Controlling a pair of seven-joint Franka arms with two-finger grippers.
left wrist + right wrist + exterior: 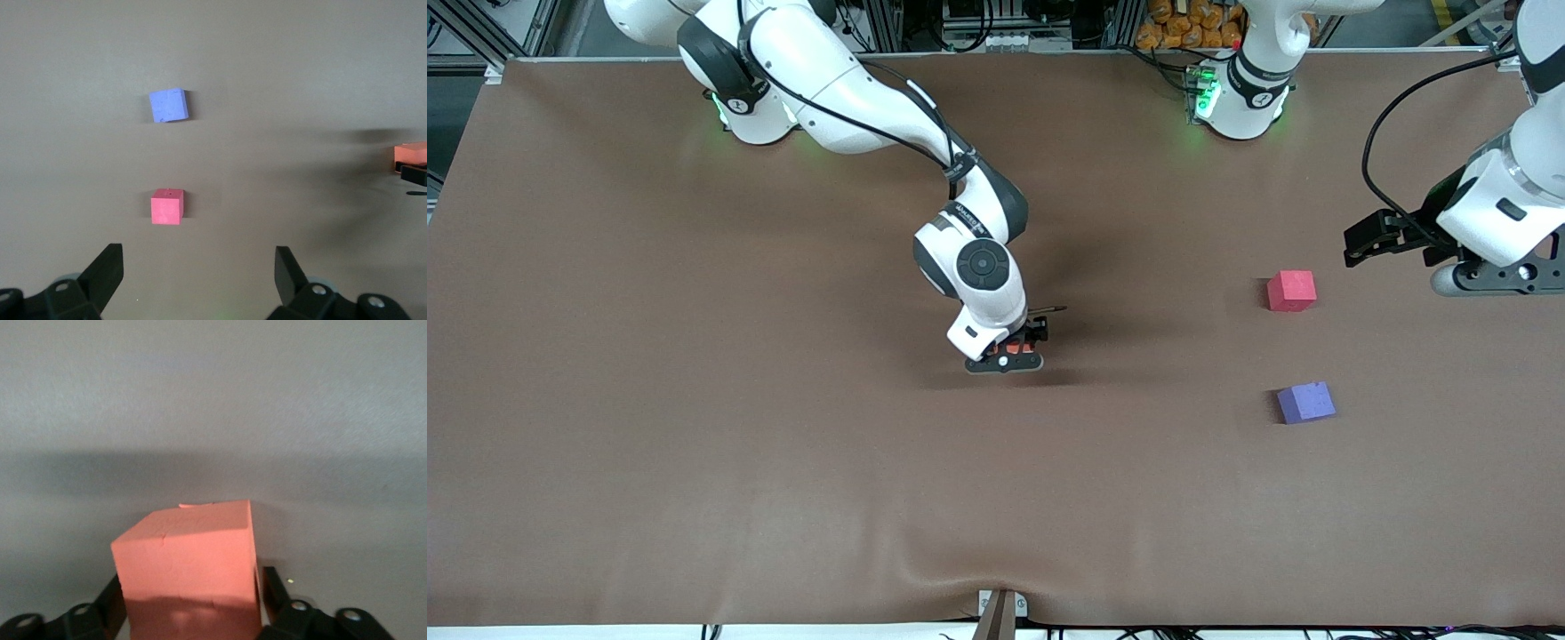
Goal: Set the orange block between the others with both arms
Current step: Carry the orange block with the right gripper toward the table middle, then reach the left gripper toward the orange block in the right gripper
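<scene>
The orange block [1016, 348] [190, 567] rests on the brown table near its middle. My right gripper [1007, 354] [193, 595] is down around it and open, with a thin gap showing beside one finger [275, 585]. The pinkish-red cube [1291, 291] [167, 207] and the purple-blue cube [1305, 402] [169, 105] sit apart toward the left arm's end, the purple-blue one nearer the front camera. My left gripper [1357, 247] [198, 259] hovers open and empty over the table beside the pinkish-red cube. In the left wrist view the orange block [410, 153] peeks in at the edge.
The brown table cover [694, 400] has a low wrinkle near the front edge, by a small clamp [1000, 612]. The arms' green-lit bases [1232, 102] stand along the back edge. Bare cloth lies between the two cubes.
</scene>
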